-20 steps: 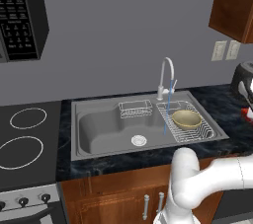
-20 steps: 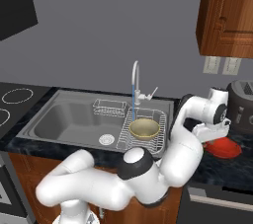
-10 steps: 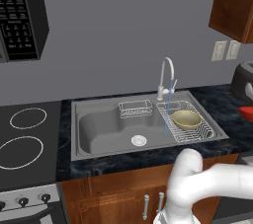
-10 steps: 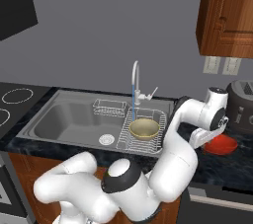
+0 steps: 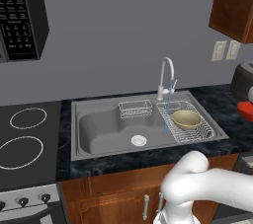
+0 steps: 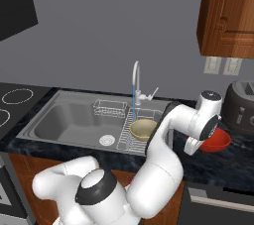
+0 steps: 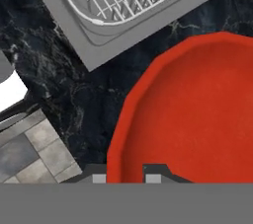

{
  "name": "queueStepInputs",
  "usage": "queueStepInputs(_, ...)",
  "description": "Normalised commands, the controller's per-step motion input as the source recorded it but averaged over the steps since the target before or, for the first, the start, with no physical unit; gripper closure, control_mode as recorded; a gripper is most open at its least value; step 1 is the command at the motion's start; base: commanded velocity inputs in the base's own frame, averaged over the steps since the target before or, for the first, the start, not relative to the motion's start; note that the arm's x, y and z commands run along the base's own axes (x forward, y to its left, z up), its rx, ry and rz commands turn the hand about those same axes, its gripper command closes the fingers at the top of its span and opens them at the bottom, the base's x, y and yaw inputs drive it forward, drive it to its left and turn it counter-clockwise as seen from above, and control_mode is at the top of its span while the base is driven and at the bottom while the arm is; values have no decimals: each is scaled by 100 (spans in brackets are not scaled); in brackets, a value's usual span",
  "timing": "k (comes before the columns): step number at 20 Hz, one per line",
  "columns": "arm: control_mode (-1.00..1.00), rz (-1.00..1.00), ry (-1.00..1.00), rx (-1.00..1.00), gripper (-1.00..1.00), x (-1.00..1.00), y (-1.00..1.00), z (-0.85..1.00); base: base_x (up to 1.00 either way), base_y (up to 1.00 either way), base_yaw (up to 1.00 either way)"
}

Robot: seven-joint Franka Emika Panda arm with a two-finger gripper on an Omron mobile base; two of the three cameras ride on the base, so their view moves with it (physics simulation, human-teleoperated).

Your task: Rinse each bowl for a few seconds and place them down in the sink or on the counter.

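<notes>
Stovetop is seen at 9 o'clock of the sink, set into the dark marbled worktop. The large basin with its round drain is on the left part of the sink; a small wire basket sits at 12 o'clock of the drain. The tap stands at the back rim, with a thin blue stream running down onto the wire rack on the sink's right side. The tan bowl is seated upright in that rack, just at 3 o'clock of the stream, not under it.

In the right base view the same tan bowl is partly covered by the arm. The red bowl is held above the worktop at 3 o'clock of the sink, in front of the dark rounded appliance. The wrist is at the red bowl's left rim.

In the hand view the red bowl is seen from above, with the sink corner at 11 o'clock. The fingers are straddling the bowl's near rim, one tip on each side. The rim is pinched between them.
</notes>
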Motion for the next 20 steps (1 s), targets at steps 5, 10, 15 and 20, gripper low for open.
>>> queueStepInputs(5, -100, 16, -1, 0, 100, -8, 19, 38, 0, 0, 0)
queueStepInputs(10, -100, 15, 6, 0, 100, -1, 14, 50, 0, 0, 0)
queueStepInputs(15, -100, 14, 12, 0, 100, 0, 15, 47, 0, 0, 0)
queueStepInputs(20, -100, 14, 8, -2, 100, -3, 22, 25, 0, 0, 0)
